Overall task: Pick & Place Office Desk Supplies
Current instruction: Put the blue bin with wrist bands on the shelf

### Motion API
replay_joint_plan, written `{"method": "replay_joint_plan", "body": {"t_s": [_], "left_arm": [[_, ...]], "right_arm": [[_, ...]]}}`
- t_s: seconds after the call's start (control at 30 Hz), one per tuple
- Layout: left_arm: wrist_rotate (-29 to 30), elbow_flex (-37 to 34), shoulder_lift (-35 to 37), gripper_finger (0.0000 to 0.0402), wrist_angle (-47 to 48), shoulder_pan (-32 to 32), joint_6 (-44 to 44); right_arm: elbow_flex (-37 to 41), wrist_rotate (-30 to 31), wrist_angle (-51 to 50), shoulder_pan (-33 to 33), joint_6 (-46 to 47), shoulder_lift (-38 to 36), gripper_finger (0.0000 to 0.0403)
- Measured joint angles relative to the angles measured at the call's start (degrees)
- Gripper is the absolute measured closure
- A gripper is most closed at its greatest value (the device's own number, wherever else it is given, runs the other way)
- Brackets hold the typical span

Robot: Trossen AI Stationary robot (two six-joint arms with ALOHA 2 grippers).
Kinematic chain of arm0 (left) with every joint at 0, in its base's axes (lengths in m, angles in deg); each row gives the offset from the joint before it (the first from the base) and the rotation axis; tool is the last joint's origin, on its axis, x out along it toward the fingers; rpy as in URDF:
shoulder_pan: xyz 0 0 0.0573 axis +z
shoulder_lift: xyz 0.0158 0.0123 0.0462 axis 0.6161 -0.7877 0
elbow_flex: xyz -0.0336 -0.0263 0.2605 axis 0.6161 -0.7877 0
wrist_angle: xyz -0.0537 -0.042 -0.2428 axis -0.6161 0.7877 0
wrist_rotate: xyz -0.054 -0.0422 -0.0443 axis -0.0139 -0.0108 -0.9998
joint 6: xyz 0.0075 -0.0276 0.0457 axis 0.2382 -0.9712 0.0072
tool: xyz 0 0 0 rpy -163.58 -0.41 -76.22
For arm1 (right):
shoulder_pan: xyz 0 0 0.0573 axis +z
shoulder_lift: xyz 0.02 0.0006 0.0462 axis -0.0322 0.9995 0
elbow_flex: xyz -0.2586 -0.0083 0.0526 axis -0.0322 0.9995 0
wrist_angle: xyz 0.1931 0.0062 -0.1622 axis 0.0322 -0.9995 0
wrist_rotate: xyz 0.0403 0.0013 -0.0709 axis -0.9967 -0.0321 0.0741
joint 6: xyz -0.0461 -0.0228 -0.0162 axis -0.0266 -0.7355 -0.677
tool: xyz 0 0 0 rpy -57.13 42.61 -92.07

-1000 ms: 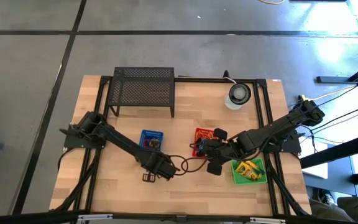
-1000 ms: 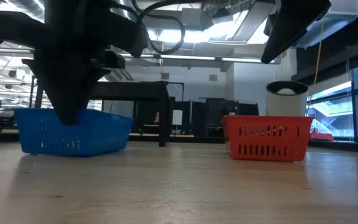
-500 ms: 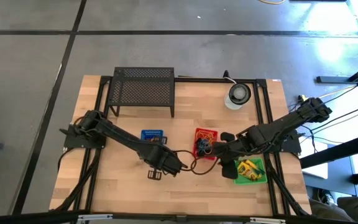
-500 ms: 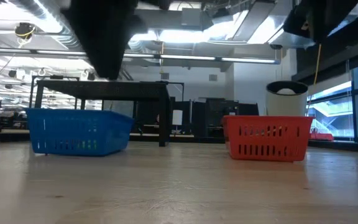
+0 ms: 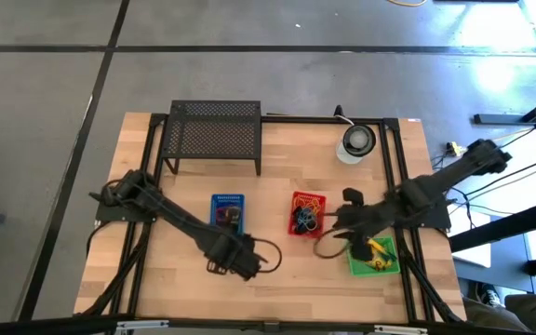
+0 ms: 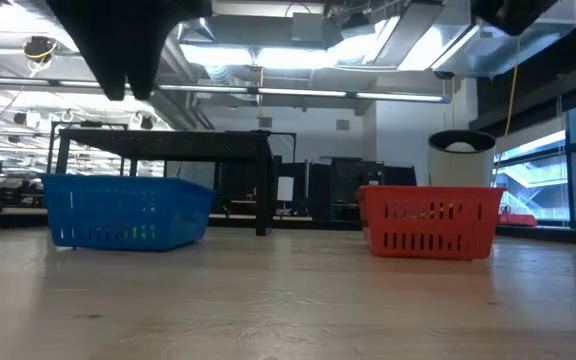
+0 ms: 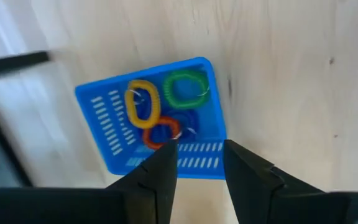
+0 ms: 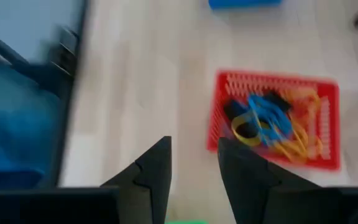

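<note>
Low in the high view's centre, the left gripper (image 5: 235,258) is pulling back from the blue basket (image 5: 228,210), fingers apart and empty; coil loops (image 7: 160,109) are lying inside, probably just dropped. Right of centre, the right gripper (image 5: 344,223) is retreating toward the green crayon box (image 5: 372,256), slightly parted, holding nothing, beside the red basket (image 5: 307,214).
</note>
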Motion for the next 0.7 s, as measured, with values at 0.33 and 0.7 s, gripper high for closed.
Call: {"method": "replay_joint_plan", "body": {"t_s": [0.33,0.7], "left_arm": [[9.3,0.0,3.1,0.0308,0.9,-3.9,-2.1],[9.9,-0.1,9.3,0.0311,-0.4,-1.7,-2.5]], "right_arm": [[24.5,-1.9,24.4,0.0,-1.8,-20.0,0.0270],[40.3,-0.8,36.7,0.0,-2.0,-28.6,0.0270]]}}
